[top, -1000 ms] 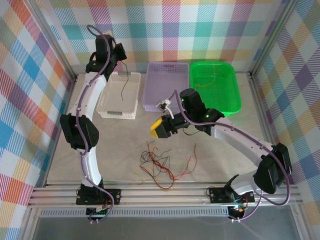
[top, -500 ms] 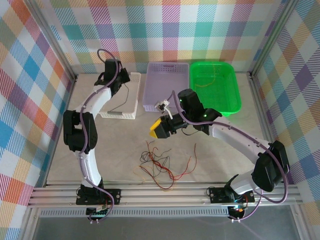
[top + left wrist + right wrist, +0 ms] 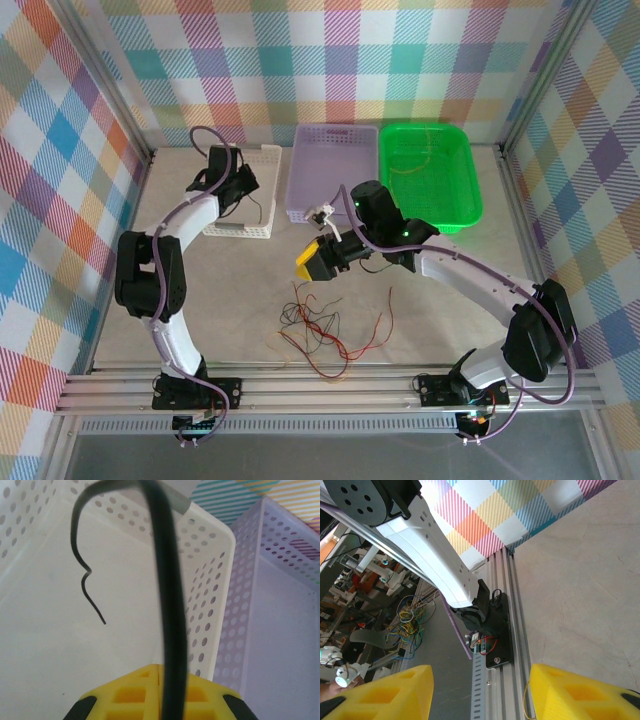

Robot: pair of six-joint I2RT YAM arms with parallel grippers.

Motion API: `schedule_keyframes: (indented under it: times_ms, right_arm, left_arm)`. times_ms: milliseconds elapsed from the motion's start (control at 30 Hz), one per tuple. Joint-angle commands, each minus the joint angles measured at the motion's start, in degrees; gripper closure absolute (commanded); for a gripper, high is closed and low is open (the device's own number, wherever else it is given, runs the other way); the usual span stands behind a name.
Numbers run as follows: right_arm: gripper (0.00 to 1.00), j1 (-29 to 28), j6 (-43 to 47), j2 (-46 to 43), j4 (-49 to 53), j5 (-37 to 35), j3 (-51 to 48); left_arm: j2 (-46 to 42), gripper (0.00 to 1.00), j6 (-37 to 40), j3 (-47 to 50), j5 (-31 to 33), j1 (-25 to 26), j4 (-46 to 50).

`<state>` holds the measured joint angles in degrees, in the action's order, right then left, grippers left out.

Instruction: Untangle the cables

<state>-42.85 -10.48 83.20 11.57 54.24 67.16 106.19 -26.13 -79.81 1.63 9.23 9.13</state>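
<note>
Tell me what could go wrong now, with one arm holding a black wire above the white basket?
The black cable pinched in the left tool is curled; released, it might drape over the white basket's wall rather than drop inside. The right tool, open near the tangle on the table, could snag several crossed wires at once.

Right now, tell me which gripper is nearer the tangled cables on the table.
Right. The right gripper hangs open just behind the tangled cables; the left gripper is farther off over the white basket, pinching a black cable.
</note>
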Motion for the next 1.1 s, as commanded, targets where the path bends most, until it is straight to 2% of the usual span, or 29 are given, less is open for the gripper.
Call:
schedule_keyframes:
  times_ms: [0, 67, 200, 267, 500, 600, 700, 833, 1067]
  right_arm:
    - [0.46, -0.57, -0.25, 0.13, -0.83, 0.53, -0.42]
    - [0.46, -0.57, -0.04, 0.30, 0.56, -0.32, 0.12]
    - [0.45, -0.57, -0.03, -0.31, 2.93, -4.09, -0.02]
    - [0.45, -0.61, -0.17, -0.46, 3.77, -5.78, -0.59]
    - [0.41, -0.65, -2.01, -3.96, 3.86, -11.55, -5.56]
    - [0.41, -0.95, -2.95, -4.34, 4.32, -13.39, -7.29]
    - [0.41, -2.25, -4.81, -5.42, 2.77, -14.80, -10.27]
    - [0.41, -5.43, -5.66, -7.24, 2.21, -19.89, -14.30]
    - [0.41, -12.22, -8.92, -5.92, 0.42, -31.44, -19.80]
  left_arm:
    - [4.85, 1.00, -0.99, -4.45, -0.50, 0.02, 6.26]
    - [7.53, 1.00, -1.11, -7.78, -1.59, -0.01, 11.28]
    - [10.20, 1.00, -1.98, -11.07, -1.63, -0.02, 15.04]
    - [10.59, 0.94, -2.13, -11.76, -1.63, -0.08, 16.01]
    - [9.73, 0.53, -1.65, -14.80, -1.62, -0.13, 20.67]
    - [9.11, 0.39, -1.55, -17.53, -1.83, -0.14, 23.77]
    - [7.90, 0.26, -1.46, -19.22, -2.46, -0.06, 26.22]
    - [5.37, 0.00, -2.03, -21.35, -3.92, -0.04, 30.10]
    - [-3.33, 0.00, -4.20, -21.70, -6.18, -0.09, 35.31]
